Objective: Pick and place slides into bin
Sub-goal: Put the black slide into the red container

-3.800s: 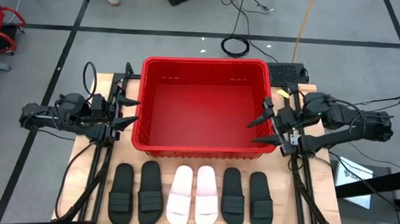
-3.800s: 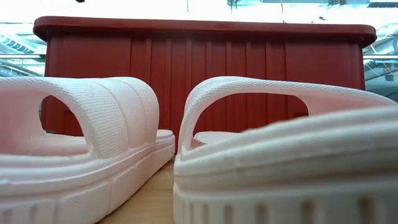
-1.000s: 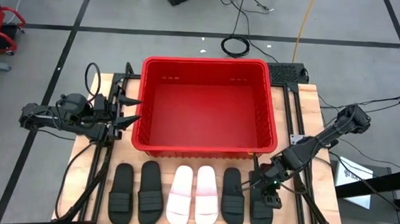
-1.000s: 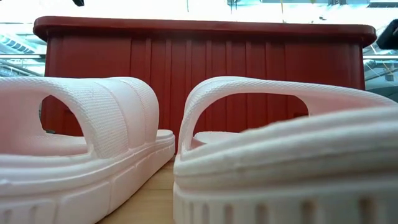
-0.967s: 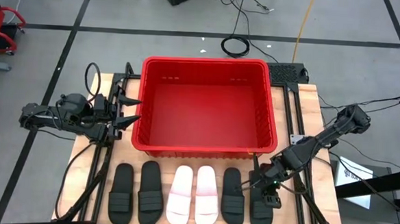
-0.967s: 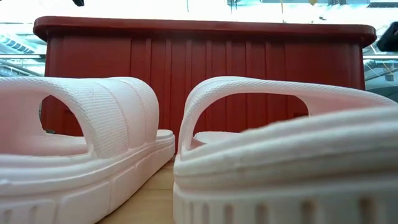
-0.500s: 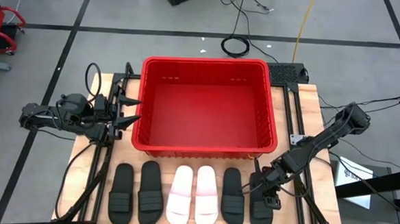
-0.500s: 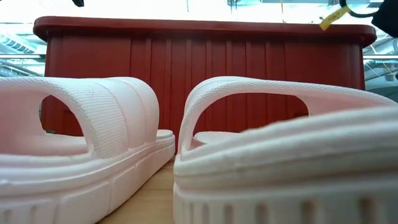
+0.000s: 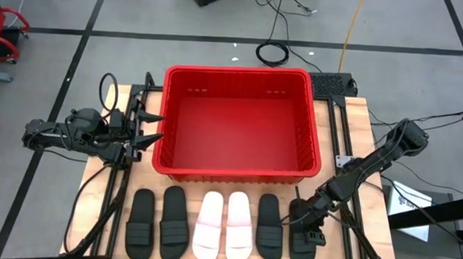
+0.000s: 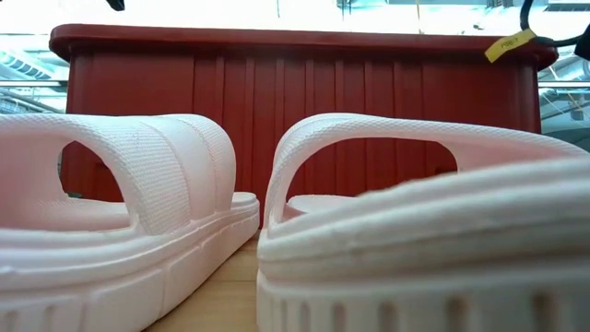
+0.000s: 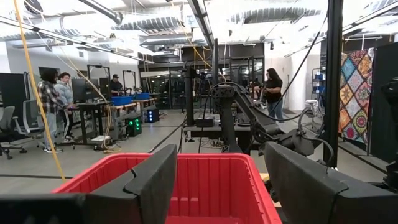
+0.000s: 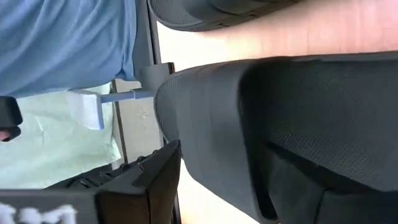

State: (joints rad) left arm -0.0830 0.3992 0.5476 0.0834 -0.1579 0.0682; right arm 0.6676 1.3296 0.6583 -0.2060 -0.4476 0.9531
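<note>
Bin (image 9: 240,122) centre of bench (image 9: 372,133), nothing in it. Six slides (image 9: 225,226) in a row near edge. My R claw (image 9: 304,225) half open, down over rightmost black slide (image 9: 301,243), not gripping. L claw (image 9: 146,129) open, empty, left of bin.

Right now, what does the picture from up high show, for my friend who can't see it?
The right tool is down, open, over the rightmost black slide in a row of six slides in front of an empty red bin. The left tool waits open beside the bin's left wall.
</note>
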